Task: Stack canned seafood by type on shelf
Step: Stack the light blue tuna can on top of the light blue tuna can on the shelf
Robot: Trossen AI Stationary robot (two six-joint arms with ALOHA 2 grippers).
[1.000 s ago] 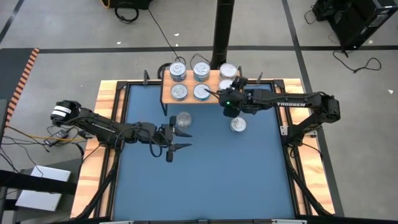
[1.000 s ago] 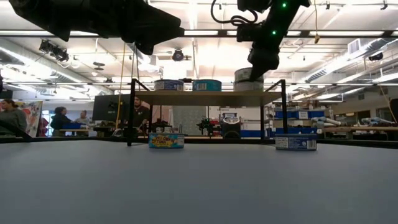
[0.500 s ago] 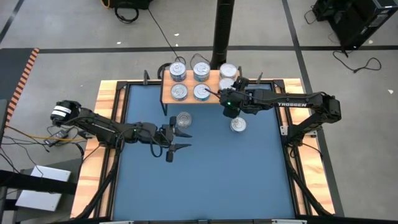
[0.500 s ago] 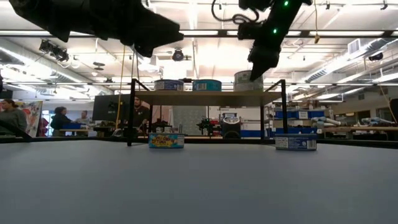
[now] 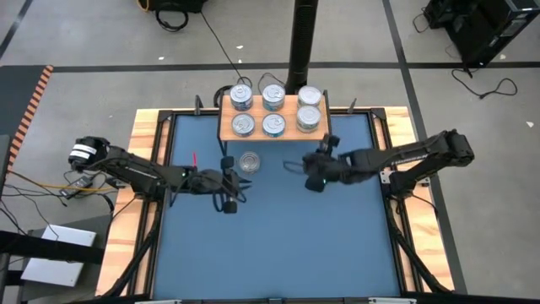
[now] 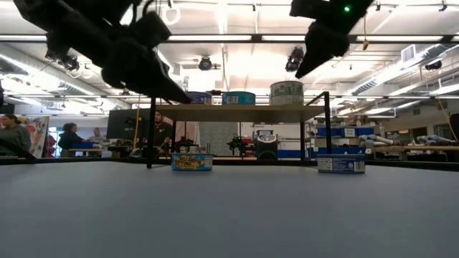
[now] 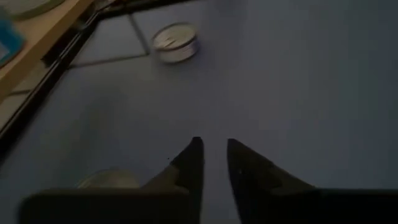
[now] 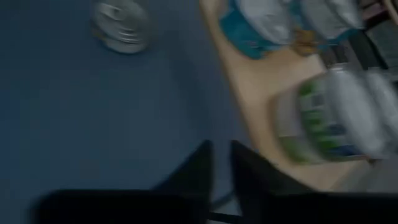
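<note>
The shelf (image 5: 291,133), a light-wood board on black legs, stands at the mat's far edge with several silver-topped tins of canned seafood (image 5: 272,125) on it. At its right end is a green-labelled stack (image 8: 317,118). One tin (image 5: 249,162) rests on the mat in front of the shelf. A second mat tin (image 6: 341,164) is hidden under my right arm in the high view. My left gripper (image 7: 213,146) hovers near the first mat tin, only a narrow gap between its fingers. My right gripper (image 8: 221,149) hangs over the mat near the shelf's right end, also with a narrow gap. Both are empty.
The blue mat (image 5: 278,245) has wooden side rails (image 5: 139,169) and lies bare toward its near edge. A black pole (image 5: 302,42) rises behind the shelf. People stand in the room beyond the table's far side (image 6: 14,132).
My right gripper has drawn away from the shelf's right end toward the near edge, out over the mat, uncovering the tin stack there. My left gripper has tipped downward, and its fingers have drawn much closer together.
</note>
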